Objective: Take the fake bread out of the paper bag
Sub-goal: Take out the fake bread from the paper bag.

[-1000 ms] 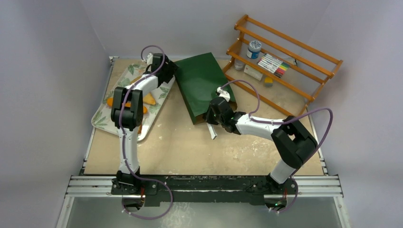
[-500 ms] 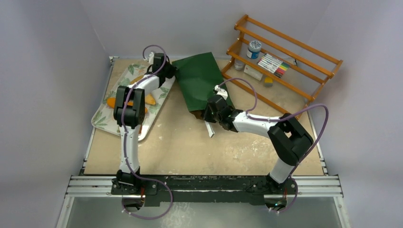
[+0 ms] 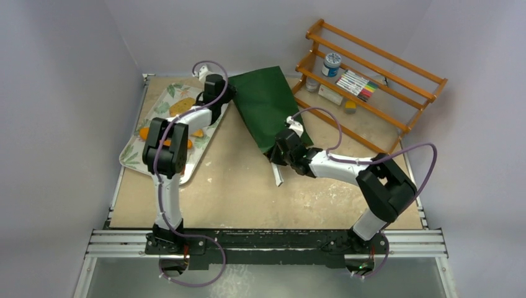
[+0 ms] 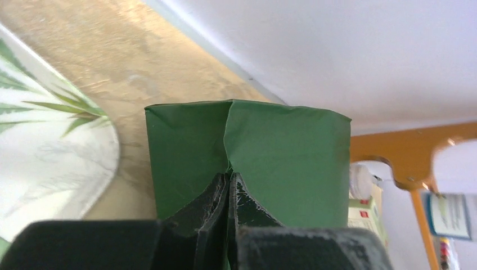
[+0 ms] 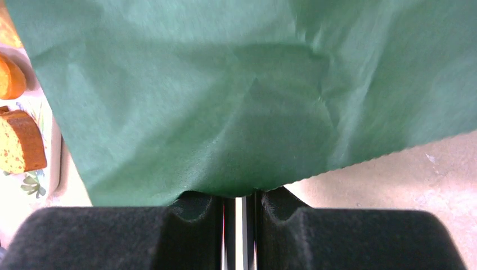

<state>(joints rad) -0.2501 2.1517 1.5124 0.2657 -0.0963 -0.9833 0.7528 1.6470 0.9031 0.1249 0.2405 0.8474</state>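
The dark green paper bag (image 3: 267, 102) lies slanted across the back middle of the table. My left gripper (image 3: 228, 94) is shut on a fold at the bag's far end. In the left wrist view the fingers (image 4: 229, 174) pinch green paper (image 4: 281, 152) between them. My right gripper (image 3: 273, 152) holds the bag's near end. In the right wrist view its tips (image 5: 239, 194) are hidden under the serrated edge of the bag (image 5: 225, 95). Fake bread pieces (image 3: 182, 105) (image 5: 19, 140) lie on the floral tray. Any bread inside the bag is hidden.
The floral tray (image 3: 133, 155) sits at the left, by the bag's far end. A wooden rack (image 3: 372, 68) with a jar, markers and small boxes stands at the back right. A thin white strip (image 3: 277, 176) sticks out below the right gripper.
My left gripper has closed on the bag's far end. The bag has swung, its far end shifting back and right. The right gripper shifted slightly with the near end.
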